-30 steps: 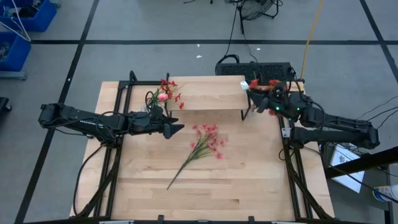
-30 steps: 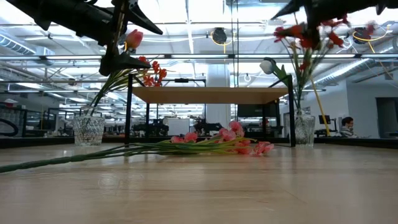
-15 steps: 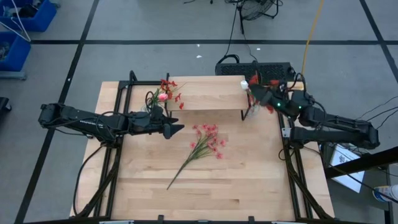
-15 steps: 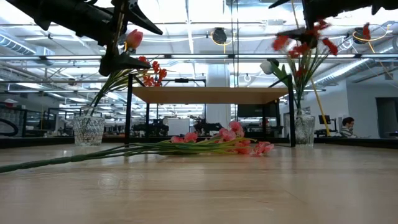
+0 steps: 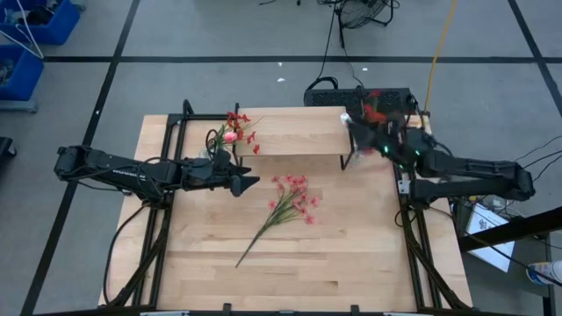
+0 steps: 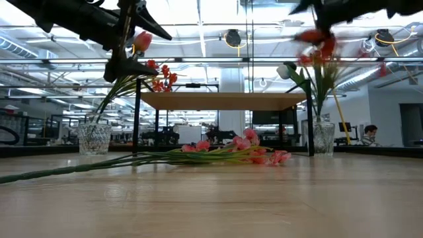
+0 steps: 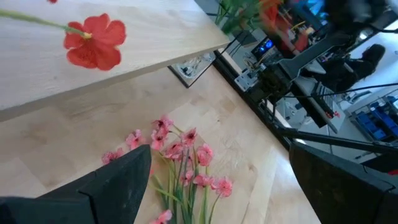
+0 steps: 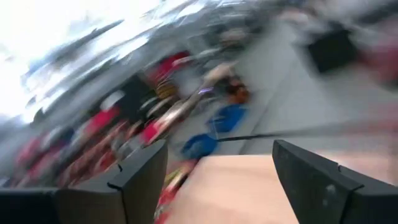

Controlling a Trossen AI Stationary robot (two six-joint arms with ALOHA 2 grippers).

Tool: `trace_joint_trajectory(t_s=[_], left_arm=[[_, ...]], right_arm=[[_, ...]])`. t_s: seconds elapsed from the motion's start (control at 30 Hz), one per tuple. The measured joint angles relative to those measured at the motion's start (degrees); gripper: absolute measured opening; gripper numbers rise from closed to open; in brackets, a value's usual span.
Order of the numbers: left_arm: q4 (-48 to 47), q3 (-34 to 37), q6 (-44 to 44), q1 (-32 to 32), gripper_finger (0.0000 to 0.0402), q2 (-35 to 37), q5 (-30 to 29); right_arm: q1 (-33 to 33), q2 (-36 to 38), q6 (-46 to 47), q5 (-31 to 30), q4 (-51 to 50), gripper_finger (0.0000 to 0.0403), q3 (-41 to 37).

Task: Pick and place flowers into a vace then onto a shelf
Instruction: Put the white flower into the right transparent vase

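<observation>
A pink-blossomed spray of flowers [image 5: 290, 206] lies flat on the table, also seen in the low view [image 6: 231, 151]. Two glass vases stand beside the shelf [image 5: 294, 132]. The left vase [image 6: 94, 137] holds red sprays and a pink bud [image 6: 142, 41]. The right vase [image 6: 323, 137] holds a white bud [image 6: 285, 69] and a blurred red spray [image 6: 317, 46]. My left gripper [image 5: 250, 182] hangs open above the table, just left of the lying spray. My right gripper [image 5: 356, 132] is open, high up beside the right vase's red blossoms [image 5: 373, 110]. My right gripper is open, with the red blossoms [image 8: 93, 137] beside the outer side of one finger [image 8: 143, 180]. Nothing lies between its fingers. Blur hides whether that finger touches the blossoms.
The shelf's black legs [image 6: 137, 122] and the black frame rails [image 5: 171, 149] stand close to both vases. Bare tabletop [image 5: 334, 254] lies nearer than the lying spray. Cables and a black box [image 5: 360, 95] sit beyond the far edge.
My right gripper has risen a little and turned slightly, over the right vase. The red spray in that vase has swung, and its blossoms now blur and sit more to the left. The left arm has kept still.
</observation>
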State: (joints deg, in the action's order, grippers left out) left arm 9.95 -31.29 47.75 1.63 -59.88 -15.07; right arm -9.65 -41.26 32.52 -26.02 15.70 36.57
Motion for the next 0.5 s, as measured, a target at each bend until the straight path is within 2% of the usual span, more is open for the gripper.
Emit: trace_joint_trajectory(t_s=[0.03,0.07,0.1,0.13,0.17,0.2,0.23,0.3,0.33,0.37,0.4,0.43,0.5], left_arm=[[-0.1,0.0,0.1,0.0,0.0386,0.0,0.0],[-0.3,0.0,0.3,0.0,0.0386,0.0,0.0],[-0.4,0.0,0.4,0.0,0.0386,0.0,0.0],[-0.4,0.0,0.4,0.0,0.0386,0.0,0.0],[-0.6,0.0,0.2,0.0,0.0386,0.0,0.0],[-0.9,0.0,0.2,0.0,0.0386,0.0,0.0],[-1.1,0.0,0.3,0.0,0.0386,0.0,0.0],[-1.2,0.0,0.9,0.0,0.0386,0.0,0.0],[-1.2,0.0,1.0,0.0,0.0386,0.0,0.0],[-1.2,0.0,0.7,0.1,0.0386,0.0,0.0],[-1.3,0.0,0.6,0.1,0.0386,0.0,0.0],[-1.4,0.0,0.6,0.1,0.0386,0.0,0.0],[-1.3,0.0,0.8,0.1,0.0386,0.0,0.0]], right_arm=[[0.9,-0.2,2.4,0.3,-0.1,0.0274,0.4],[1.3,-0.2,9.4,-1.3,-1.5,0.0270,0.3],[0.8,-0.1,16.1,-5.2,-2.8,0.0267,-0.2],[0.1,0.0,17.2,-7.7,-2.5,0.0264,-0.9],[-0.1,-0.2,13.1,-9.1,-1.8,0.0262,-1.3],[0.6,-0.8,8.7,-8.0,0.3,0.0261,-1.3],[1.3,-1.0,10.0,-7.4,1.0,0.0258,-0.9],[1.0,-0.8,23.9,-9.1,-1.4,0.0254,-0.6],[0.2,-0.8,22.7,-10.3,0.1,0.0252,-0.8],[0.5,-1.1,13.4,-10.7,3.8,0.0250,-1.1],[2.1,-2.1,4.0,-8.2,7.1,0.0248,-1.0],[3.6,-2.8,3.2,-7.2,8.2,0.0246,-0.6],[4.1,-2.7,13.4,-10.0,4.4,0.0240,-0.6]])
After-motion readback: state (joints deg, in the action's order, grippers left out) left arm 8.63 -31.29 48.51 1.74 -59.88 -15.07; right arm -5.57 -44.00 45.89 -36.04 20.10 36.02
